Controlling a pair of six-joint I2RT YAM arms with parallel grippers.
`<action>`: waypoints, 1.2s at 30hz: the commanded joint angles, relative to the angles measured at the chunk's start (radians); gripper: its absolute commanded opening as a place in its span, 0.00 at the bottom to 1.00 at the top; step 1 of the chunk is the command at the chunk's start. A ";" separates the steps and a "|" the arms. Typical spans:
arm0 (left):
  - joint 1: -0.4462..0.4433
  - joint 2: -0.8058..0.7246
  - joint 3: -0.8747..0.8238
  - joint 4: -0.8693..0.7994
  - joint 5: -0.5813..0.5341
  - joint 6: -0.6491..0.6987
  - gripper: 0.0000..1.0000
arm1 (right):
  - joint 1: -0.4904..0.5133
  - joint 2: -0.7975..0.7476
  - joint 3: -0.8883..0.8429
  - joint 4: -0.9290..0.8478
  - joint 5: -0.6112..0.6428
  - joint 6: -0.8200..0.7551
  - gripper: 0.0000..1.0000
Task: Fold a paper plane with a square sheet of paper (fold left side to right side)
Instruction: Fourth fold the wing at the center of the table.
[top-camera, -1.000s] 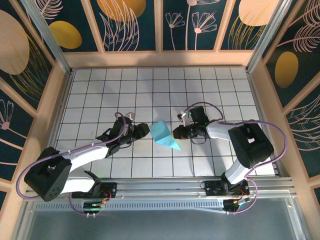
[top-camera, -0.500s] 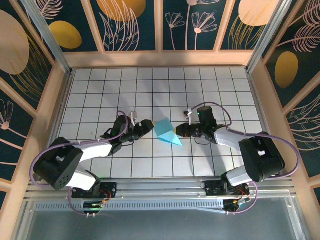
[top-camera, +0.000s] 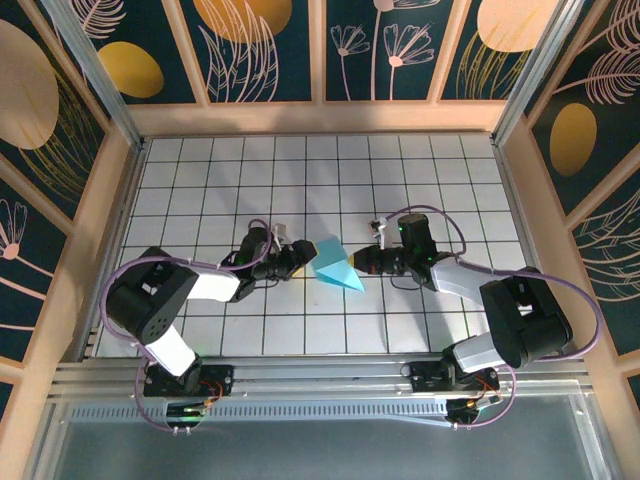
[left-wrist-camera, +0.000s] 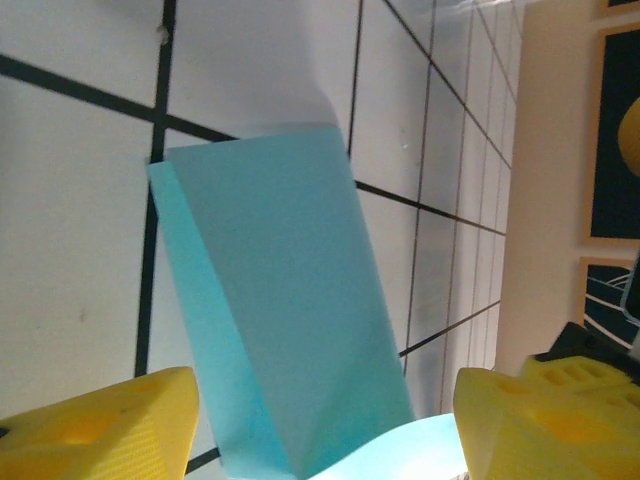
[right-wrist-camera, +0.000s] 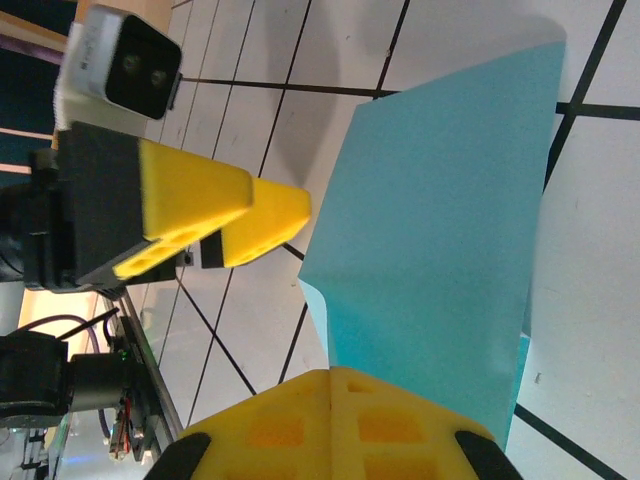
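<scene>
We are looking down on the tiled table (top-camera: 200, 170), white squares ruled in black. The left arm (top-camera: 190, 285) is reaching over the table from its near-left part toward the middle. The right arm (top-camera: 470, 285) is reaching in from the near-right part.

The sheet of paper (top-camera: 333, 265) is sitting about mid-table, a touch toward the near edge. It is light teal and already creased into a pointed wedge. In the left wrist view the paper (left-wrist-camera: 290, 300) is showing a long diagonal fold, with one layer lying over another.

The left gripper (top-camera: 303, 258) is hovering low over the table at the paper's left edge, jaws standing well apart. Its yellow fingers (left-wrist-camera: 95, 425) are flanking the near end of the paper. We cannot tell whether they are touching it.

The right gripper (top-camera: 357, 263) is pinching the paper at its right edge, pads pressed together. In the right wrist view the paper (right-wrist-camera: 440, 220) is running straight into those closed yellow fingers (right-wrist-camera: 330, 430), and the left gripper (right-wrist-camera: 280, 200) is facing it across the paper.
</scene>
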 joint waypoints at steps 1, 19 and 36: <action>0.004 0.047 0.029 0.070 0.049 -0.038 0.65 | -0.009 -0.027 -0.020 0.044 -0.022 0.022 0.00; 0.005 0.142 0.114 0.075 0.080 -0.012 0.34 | -0.009 -0.015 -0.002 -0.021 0.021 0.000 0.11; 0.004 0.058 0.165 -0.068 0.059 0.031 0.00 | 0.255 -0.148 0.219 -0.564 0.770 -0.112 0.43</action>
